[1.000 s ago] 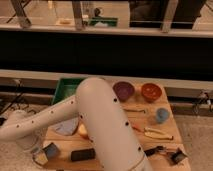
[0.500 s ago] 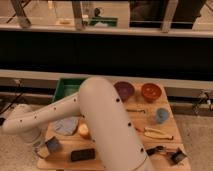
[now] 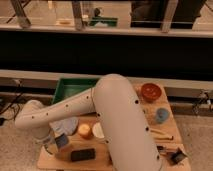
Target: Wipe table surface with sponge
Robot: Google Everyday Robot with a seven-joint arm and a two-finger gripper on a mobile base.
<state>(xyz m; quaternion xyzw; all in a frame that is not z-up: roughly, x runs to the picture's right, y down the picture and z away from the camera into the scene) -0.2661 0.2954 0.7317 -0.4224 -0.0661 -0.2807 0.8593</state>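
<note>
The table surface [image 3: 125, 159] is a light wooden top filling the lower middle of the camera view, largely covered by my thick white arm. My gripper [image 3: 59, 143] is at the table's front-left corner, low over the wood. It is shut on a small teal-blue block, the sponge [image 3: 63, 140], which sits at its tip just over the table edge. The fingers themselves show below the wrist.
A black block [image 3: 82, 155] lies just right of the gripper. Behind it are a pale blue-grey cloth [image 3: 69, 125], an orange ball [image 3: 85, 131] and a white cup [image 3: 98, 131]. A green tray [image 3: 70, 89] stands back left. At the right are a red bowl [image 3: 151, 92] and a blue cup [image 3: 161, 116].
The gripper has moved right and slightly away from the front edge, carrying the teal block from off the table's left corner onto the wood. Other objects stayed put.
</note>
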